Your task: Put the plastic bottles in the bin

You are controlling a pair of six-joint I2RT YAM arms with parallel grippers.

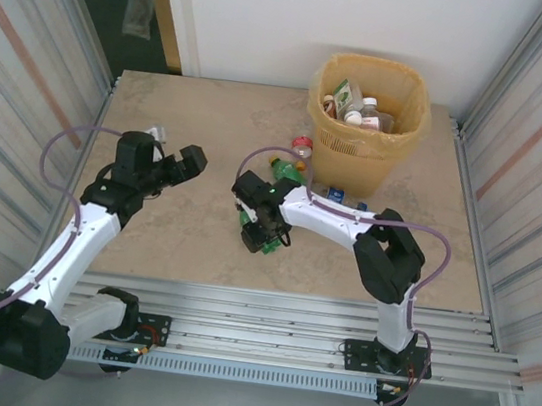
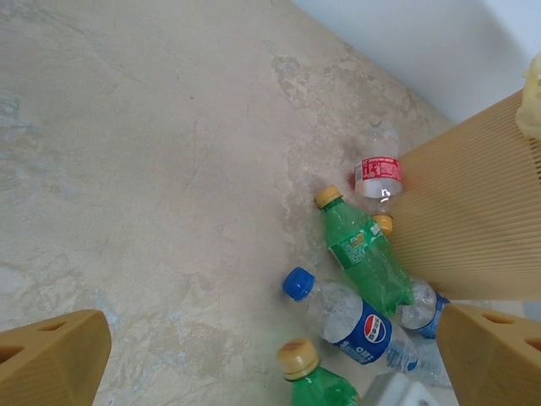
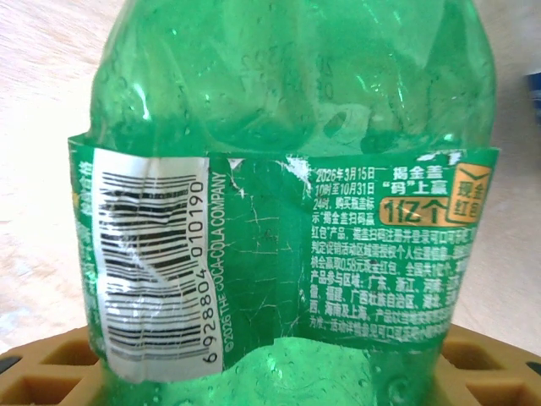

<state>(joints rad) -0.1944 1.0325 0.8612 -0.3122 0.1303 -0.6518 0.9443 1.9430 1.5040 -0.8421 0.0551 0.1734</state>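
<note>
My right gripper [image 1: 262, 228] is shut on a green plastic bottle [image 1: 268, 242] near the table's middle. In the right wrist view this bottle [image 3: 287, 127], with its green label and barcode, sits between the yellow fingers [image 3: 51, 372]. My left gripper [image 1: 181, 164] stands open to the left with nothing in it. Ahead of its wide-apart fingers [image 2: 51, 359] lie a red-labelled clear bottle [image 2: 376, 169], a green bottle [image 2: 368, 254], a blue-labelled clear bottle [image 2: 355, 321] and a second green bottle [image 2: 313, 376], all beside the bin [image 2: 473, 220]. The bin [image 1: 358, 160] at the back holds several bottles [image 1: 360, 110].
The beige marbled table [image 1: 192, 121] is walled by corrugated metal panels on both sides. Loose bottles [image 1: 295, 161] cluster at the bin's near left foot. A slatted metal strip [image 1: 266, 313] runs along the near edge by the arm bases.
</note>
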